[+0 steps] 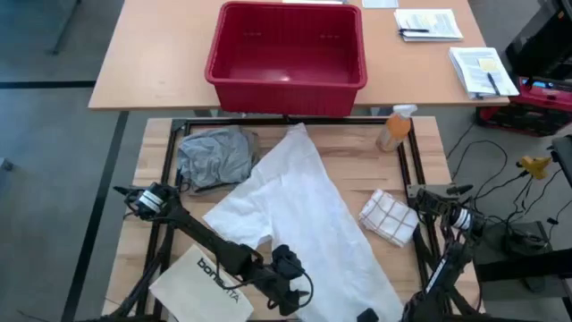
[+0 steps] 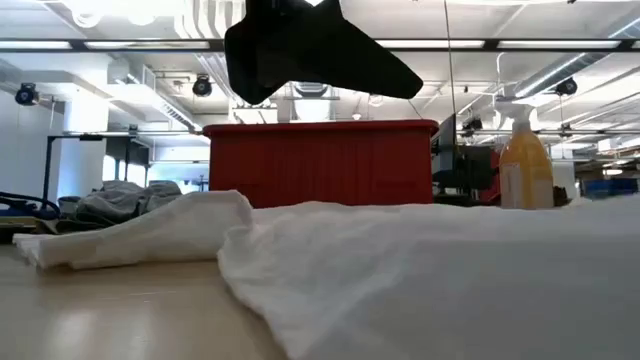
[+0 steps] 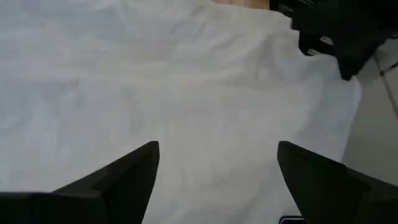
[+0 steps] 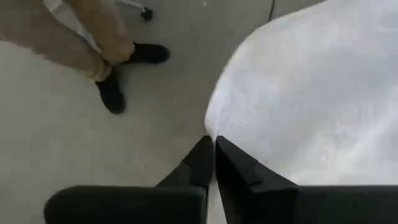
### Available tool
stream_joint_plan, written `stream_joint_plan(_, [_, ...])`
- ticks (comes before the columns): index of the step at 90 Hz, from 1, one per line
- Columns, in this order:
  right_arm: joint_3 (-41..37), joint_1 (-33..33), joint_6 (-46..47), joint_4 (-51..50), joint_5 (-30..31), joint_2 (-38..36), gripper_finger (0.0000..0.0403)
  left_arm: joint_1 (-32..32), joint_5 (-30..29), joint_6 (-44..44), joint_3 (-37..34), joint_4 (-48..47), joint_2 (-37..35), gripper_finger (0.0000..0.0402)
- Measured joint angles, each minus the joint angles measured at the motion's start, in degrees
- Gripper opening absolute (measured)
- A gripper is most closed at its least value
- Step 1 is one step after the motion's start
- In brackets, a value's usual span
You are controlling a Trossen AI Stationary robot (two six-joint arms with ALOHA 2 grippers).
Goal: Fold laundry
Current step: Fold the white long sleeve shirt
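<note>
The big white shirt (image 1: 299, 210) lies spread on the wooden desk (image 1: 424, 165), running from about 12 o'clock, near the red basket (image 1: 288, 49), down to the desk's edge at about 5 o'clock. The grey T-shirt (image 1: 213, 156) sits in a crumpled heap at about 10 o'clock, just beside the white shirt. A small checked cloth (image 1: 390, 216) lies at about 3 o'clock, close to the shirt's side. A spray bottle (image 1: 395, 127) with orange liquid stands at about 1 o'clock. A stiff white bag (image 1: 204, 284) with printed letters lies at about 7 o'clock.

The left pincer (image 1: 288, 277) is low over the white shirt at about 6 o'clock. Its two dark fingers (image 3: 127, 177) are spread wide, with only white cloth between them, and they hold nothing.

The right pincer (image 4: 213, 149) is at the shirt's edge at about 5 o'clock, where the cloth hangs over the desk. Its fingers are pressed together. I cannot tell if any cloth is pinched between them.

On the floor past the desk, a person's legs (image 4: 87, 37) in tan trousers and black shoes show.
</note>
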Motion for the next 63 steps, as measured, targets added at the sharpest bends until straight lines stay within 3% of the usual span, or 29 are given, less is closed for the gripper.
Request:
stream_joint_plan(9, [0.04, -0.24, -0.82, 4.95, -2.88, -0.04, 0.0034, 0.2, 0.0, 0.17, -0.01, -0.61, 0.0, 0.0311])
stream_joint_plan(19, [0.21, 0.02, -0.51, 10.99, -5.03, -0.09, 0.0096, 1.22, 1.68, 0.96, -0.02, -0.81, 0.0, 0.0311])
stream_joint_plan(31, [0.21, 0.47, 4.6, 9.64, -8.12, -0.15, 0.018, 2.54, 1.45, 2.92, -0.02, -0.86, 0.0, 0.0311])
stream_joint_plan(38, [0.21, 0.47, 12.59, 6.5, -10.8, -0.63, 0.0203, 3.64, 1.51, 3.94, -0.08, -0.81, 0.0, 0.0311])
stream_joint_plan(48, [0.21, 0.43, 16.72, 1.91, -9.1, -2.44, 0.018, 5.68, 1.94, 6.11, -1.18, -0.02, 0.17, 0.0311])
stream_joint_plan(54, [0.13, 0.49, 16.74, -1.0, -1.9, -4.54, 0.0142, 6.53, 2.95, 8.21, -2.69, 4.1, 0.28, 0.0311])
stream_joint_plan(63, [-1.1, 0.41, 16.34, -3.97, 13.19, -8.16, 0.0063, 6.03, -2.39, 10.19, -6.11, 16.28, 0.21, 0.0311])
